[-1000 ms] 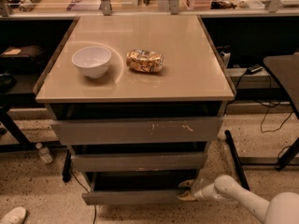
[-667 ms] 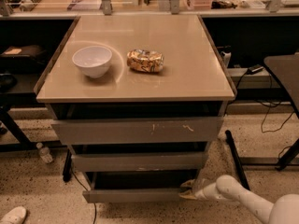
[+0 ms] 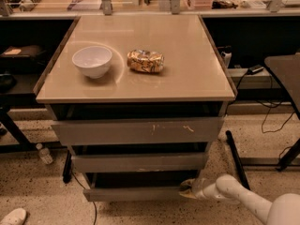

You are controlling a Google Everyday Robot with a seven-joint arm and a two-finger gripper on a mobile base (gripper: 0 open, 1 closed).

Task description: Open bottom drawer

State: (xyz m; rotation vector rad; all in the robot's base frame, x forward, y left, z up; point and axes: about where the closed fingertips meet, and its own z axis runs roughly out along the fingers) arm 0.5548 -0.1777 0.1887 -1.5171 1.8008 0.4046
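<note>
The bottom drawer is the slimmest grey front, lowest of three under the tan cabinet top. It stands pulled out a little, with a dark gap above it. My gripper is at the drawer's right end, touching its front edge, on the white arm that comes in from the lower right. Above are the mid-width drawer front and the widest front with pale scratch marks.
A white bowl and a crumpled snack bag lie on the cabinet top. A dark table stands to the right with cables on the floor. A plastic bottle and a shoe are on the floor at left.
The gripper has opened partway; the bottom drawer stands no further out. Nothing else has moved.
</note>
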